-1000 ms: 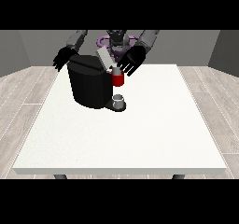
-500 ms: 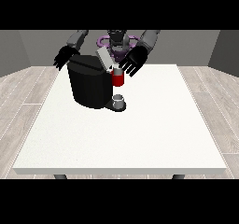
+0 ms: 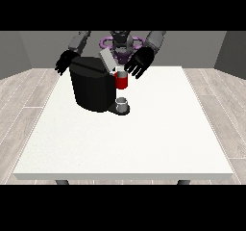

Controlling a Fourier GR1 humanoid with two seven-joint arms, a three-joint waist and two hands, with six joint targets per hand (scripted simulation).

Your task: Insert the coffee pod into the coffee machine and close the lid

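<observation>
Two black hands work at the far end of the white bench (image 3: pixel 144 143). At the view's right, one hand (image 3: pixel 138 62) hovers with fingers spread and straight, holding nothing, just beside the raised lid (image 3: pixel 106 59) of the black coffee machine (image 3: pixel 93 88). At the view's left, the other hand (image 3: pixel 64 61) hangs behind the machine's far corner, fingers relaxed and apart, also empty.

Where the coffee pod itself sits I cannot tell for certain. A red part (image 3: pixel 122 82) with a pale top shows at the machine's front, right under the tilted lid, and the pod may be seated there, but it is too small to confirm. A small grey cup (image 3: pixel 122 103) stands on the drip base below it.

Judging by the open lid and the empty hand next to it, the step in hand looks like closing the lid. To do it well, the hand at the view's right should come over the lid's upper face and press down and forward along the hinge's arc, with flat fingers, not sideways, so the machine does not slide across the bench. The other hand could steady the machine's body.

Count: one coffee machine, one lid, one red part, one cup, one bench, two hands.
</observation>
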